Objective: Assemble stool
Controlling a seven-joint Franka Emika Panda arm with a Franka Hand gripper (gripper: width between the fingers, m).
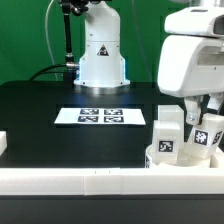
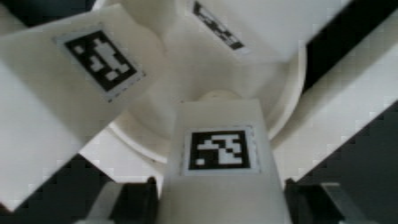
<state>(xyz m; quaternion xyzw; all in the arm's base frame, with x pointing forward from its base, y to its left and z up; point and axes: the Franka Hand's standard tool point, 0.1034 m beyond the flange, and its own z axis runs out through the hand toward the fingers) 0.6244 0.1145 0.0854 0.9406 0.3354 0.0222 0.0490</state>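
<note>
The claw [image 2: 217, 190] grips a tagged leg [image 2: 217, 140] standing in the seat [image 1: 160, 158], near the exterior view's right.

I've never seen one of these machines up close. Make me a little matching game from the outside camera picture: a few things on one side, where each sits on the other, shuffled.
Things:
1. marker board
2. stool legs
3. robot base
4. border rail

Places:
A. along the front edge of the table
B. flat in the middle of the black table
C. at the back, behind the board
D. at the exterior view's right, under the gripper

Pairs: 1-B, 2-D, 3-C, 4-A
</note>
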